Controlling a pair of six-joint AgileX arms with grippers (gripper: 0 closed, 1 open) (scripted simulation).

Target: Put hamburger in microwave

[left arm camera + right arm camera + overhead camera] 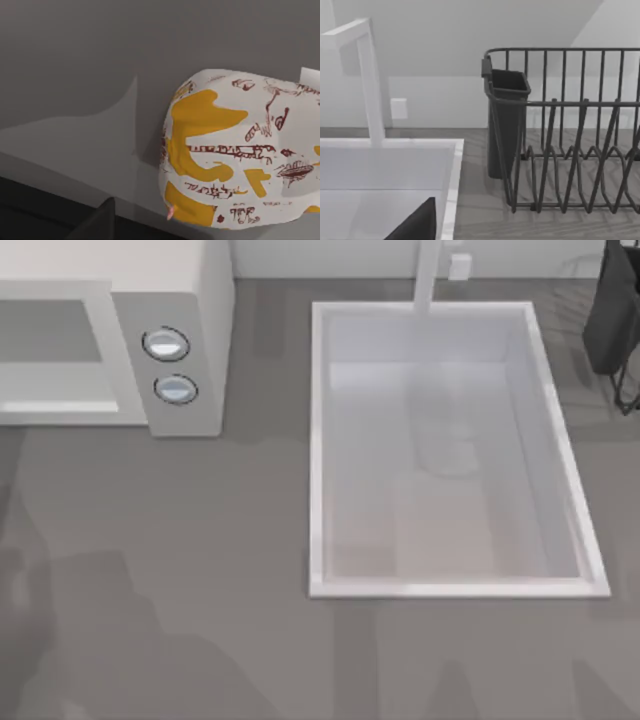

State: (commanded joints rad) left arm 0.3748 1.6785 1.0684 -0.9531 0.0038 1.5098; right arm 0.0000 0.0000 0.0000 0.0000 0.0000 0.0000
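- The microwave [150,350] is seen at the table's far left, its grey cavity open and no food visible inside.
- The sink [318,450] is set right of it.
- The hamburger [240,150] is seen close up from the left wrist, resting on grey surface; delivery remains undone.
- Finger state of either arm cannot be told.

A: How's the table [200,570] laid out?

B: The microwave [190,300] is set at the far left corner, with its two knobs [166,345] stacked on the panel at its right end. The sink [318,440] is sunk into the table to the right of it, a faucet [428,275] standing at its far edge.

A: And past the sink?

B: A dish rack [570,130] is parked beside it at the far right, a cup holder [506,120] hung on its sink-facing side. The hamburger [240,150] is seen lying on the table.
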